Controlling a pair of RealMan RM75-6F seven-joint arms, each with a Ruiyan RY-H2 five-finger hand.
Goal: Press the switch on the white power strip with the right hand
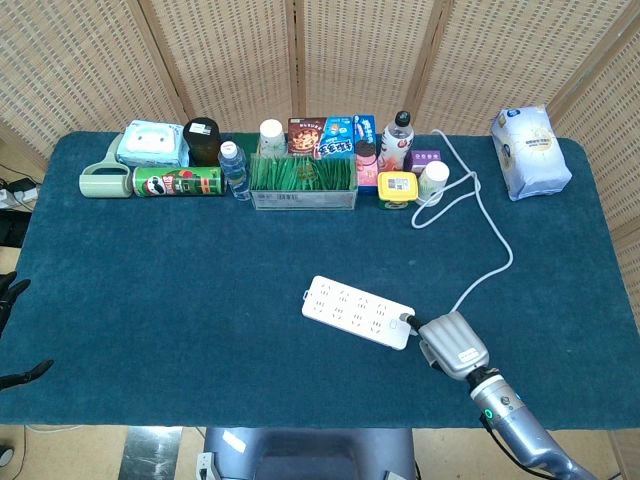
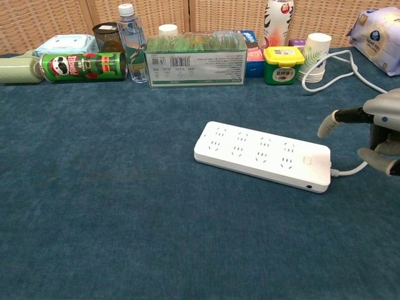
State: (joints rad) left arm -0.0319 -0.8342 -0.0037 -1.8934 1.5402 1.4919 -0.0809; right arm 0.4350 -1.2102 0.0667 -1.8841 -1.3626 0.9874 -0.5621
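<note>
The long white plastic power strip (image 1: 358, 312) lay flat near the middle of the blue felt table (image 1: 150, 290). It ran left to right, slanting a bit toward me at its cord end. My right hand (image 1: 453, 346) was just beside that end, one finger (image 2: 327, 124) sticking out, holding nothing. My left hand (image 1: 12, 290) was open, raised at the left side of the table.
</note>
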